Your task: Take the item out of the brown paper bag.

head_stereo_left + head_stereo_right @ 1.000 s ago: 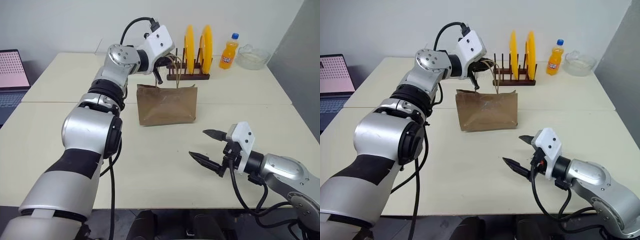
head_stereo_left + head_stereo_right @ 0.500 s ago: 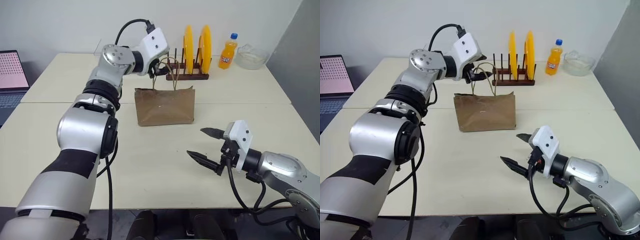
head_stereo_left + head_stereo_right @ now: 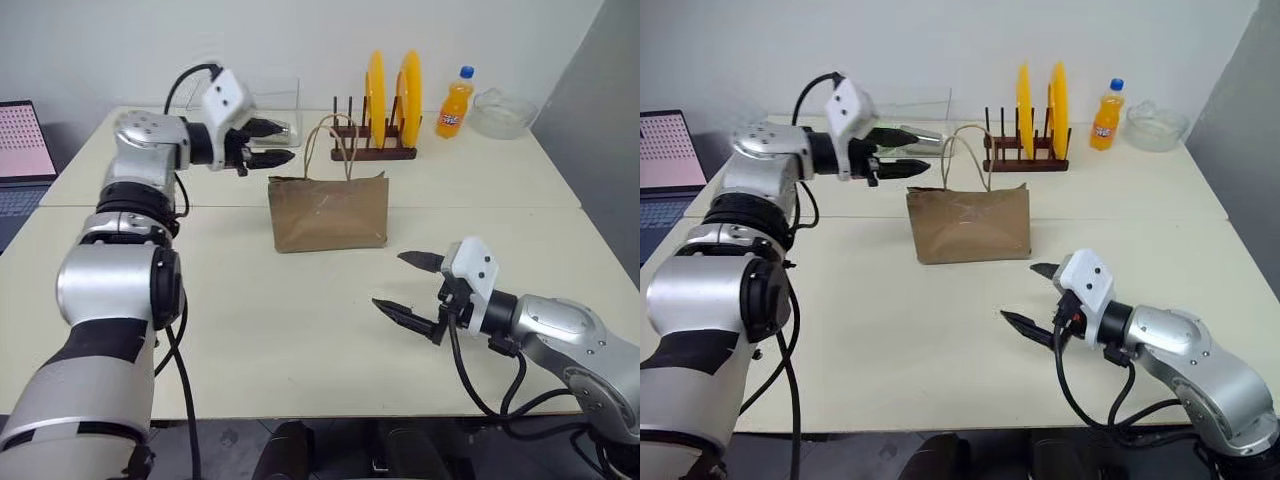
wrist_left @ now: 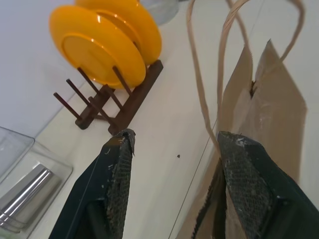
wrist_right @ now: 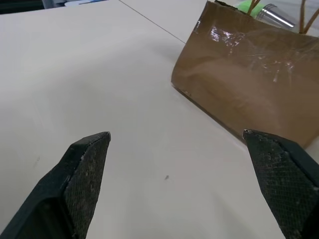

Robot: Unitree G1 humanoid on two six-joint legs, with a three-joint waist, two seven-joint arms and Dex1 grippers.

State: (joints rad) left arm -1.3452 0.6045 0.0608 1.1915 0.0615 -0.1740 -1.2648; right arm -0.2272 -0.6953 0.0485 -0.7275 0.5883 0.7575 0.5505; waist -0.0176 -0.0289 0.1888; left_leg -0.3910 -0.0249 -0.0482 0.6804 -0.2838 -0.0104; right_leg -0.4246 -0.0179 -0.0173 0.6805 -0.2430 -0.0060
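The brown paper bag [image 3: 328, 212] stands upright near the middle of the cream table [image 3: 300, 330], its two thin cord handles [image 3: 330, 145] arching up above its top edge. The item itself cannot be seen; the bag's mouth faces up and nothing shows over its rim.

The left gripper [image 3: 270, 142] hangs in the air just beside the bag's upper left corner, pointing toward the handles — its two black fingers are parted with nothing between them. In the left wrist view one cord loop runs close by the fingertips [image 4: 122, 164], but it is not pinched.

The right gripper [image 3: 408, 284] hovers low over the table in front of the bag and to its right, well apart from it. Its fingers stand wide apart and empty, aimed toward the bag's front face.

Behind the bag a dark wooden plate rack [image 3: 375, 150] holds two yellow plates [image 3: 378, 90] on edge. To its right stand an orange soda bottle [image 3: 458, 103] with a blue cap and a clear glass bowl [image 3: 505, 112]. A clear plastic box [image 3: 270, 105] sits behind the left gripper, and a laptop [image 3: 22, 150] lies at the far left.
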